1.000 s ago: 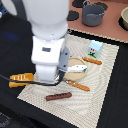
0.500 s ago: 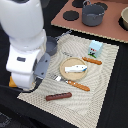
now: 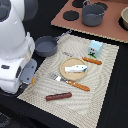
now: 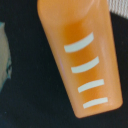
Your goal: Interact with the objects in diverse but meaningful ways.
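The wrist view is filled by an orange bread-like block [image 4: 80, 55] with four pale slash marks, held between the fingers above the dark counter [image 4: 20, 100]. In the exterior view the arm [image 3: 15, 45] stands over the placemat's 9 o'clock edge and hides most of the block, but the grey fingers show at its lower end, and the hand is only part open.

The block looks like moulded toy plastic: probably light, stiff and a little slick, with rounded edges that could squirt out of a loose pinch. Its long flat sides look like the best hold, taken across the narrow width near the middle, not at the tapered end.

On the placemat [image 3: 107, 82] a wooden plate [image 3: 64, 71] holds a white tube [image 3: 76, 68]. A brown sausage stick [image 3: 58, 96] lies at the plate's 7 o'clock, well apart; it is thin and likely to roll, so a grip across its middle suits it. The pale blue carton [image 3: 95, 47] stands upright at 1 o'clock, boxy and easy to tip. A grey saucepan [image 3: 46, 46] sits at 10 o'clock, its handle reaching away from the plate; the grey pot [image 3: 93, 14] sits farther off on the brown board [image 3: 112, 30].
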